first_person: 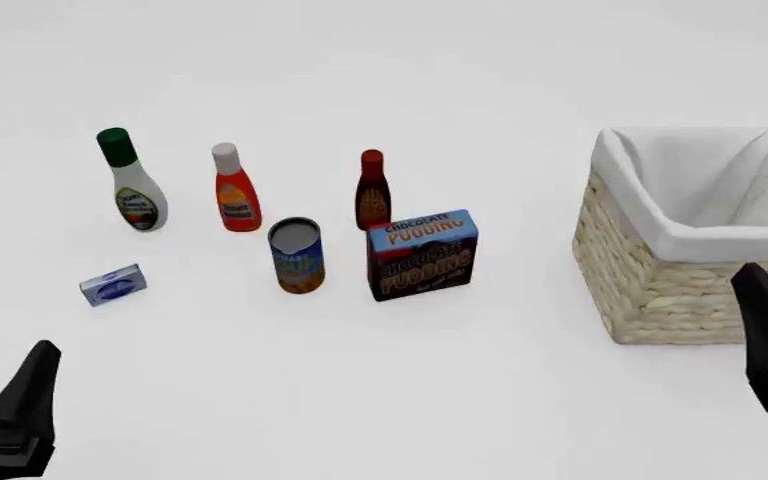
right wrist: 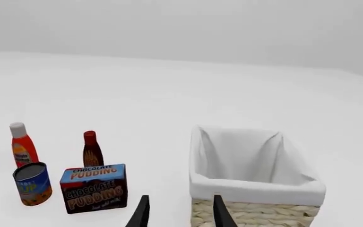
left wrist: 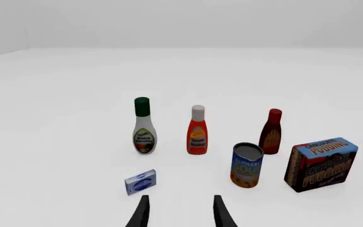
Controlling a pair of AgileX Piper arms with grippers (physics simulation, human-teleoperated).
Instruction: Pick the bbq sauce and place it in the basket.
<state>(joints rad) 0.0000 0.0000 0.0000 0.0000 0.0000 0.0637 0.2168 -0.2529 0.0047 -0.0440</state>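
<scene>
The table point(first_person: 398, 400) is plain white, smooth and matt. The basket point(first_person: 651, 290) is woven tan wicker, rough and bumpy, with soft white cloth point(first_person: 704, 240) folded over its rim. The bbq sauce point(first_person: 372, 192) looks like dark brown plastic, a bit shiny, with a red cap. The red bottle point(first_person: 235, 190) and the white bottle point(first_person: 132, 183) look like smooth plastic too. The can point(first_person: 296, 256) has a shiny grey metal top and a paper label. The pudding box point(first_person: 422, 254) looks like printed card. The small blue box point(first_person: 113, 285) looks like card as well. Both grippers point(left wrist: 178, 213) have matt black fingers.
</scene>
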